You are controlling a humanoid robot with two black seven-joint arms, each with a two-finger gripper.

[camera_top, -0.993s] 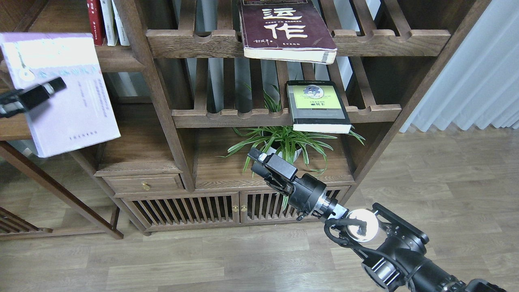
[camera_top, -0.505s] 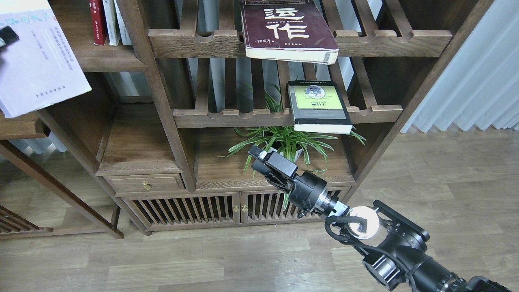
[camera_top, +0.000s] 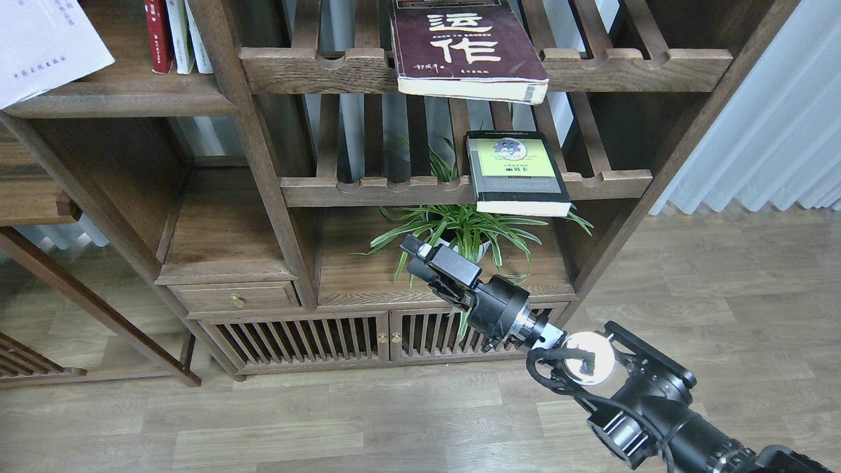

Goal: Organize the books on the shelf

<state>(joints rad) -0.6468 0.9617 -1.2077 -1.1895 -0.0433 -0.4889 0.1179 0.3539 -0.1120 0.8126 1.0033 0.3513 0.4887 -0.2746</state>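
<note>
Our right gripper (camera_top: pixel 418 252) hangs before the potted green spider plant (camera_top: pixel 460 230), holding nothing; whether its fingers are parted, we cannot tell. The thin pale lavender-white paperback (camera_top: pixel 43 46) overhangs the dark brown plank shelf (camera_top: pixel 131 98) at upper left.

Pale lavender-white paperback (camera_top: pixel 46 46) with tiny grey print, up in the top left corner. Dark brown wood shelf (camera_top: pixel 125 98) under it, with streaky grain. Thick maroon book (camera_top: pixel 463 46) with big white letters and cream page edges. Grey-black book (camera_top: pixel 516 174) with a yellow-green panel on the cover and white page edges. Red book (camera_top: pixel 155 33) and two white books (camera_top: pixel 187 33) standing at the top. Green plant (camera_top: pixel 460 226) with pale stripes along its long leaves, in a white pot. Black right gripper (camera_top: pixel 427 259) with a small white bit near the tip. Grey-brown plank floor (camera_top: pixel 723 276). White curtain (camera_top: pixel 775 118) with soft folds. Gold knob (camera_top: pixel 237 301) on the brown drawer.
</note>
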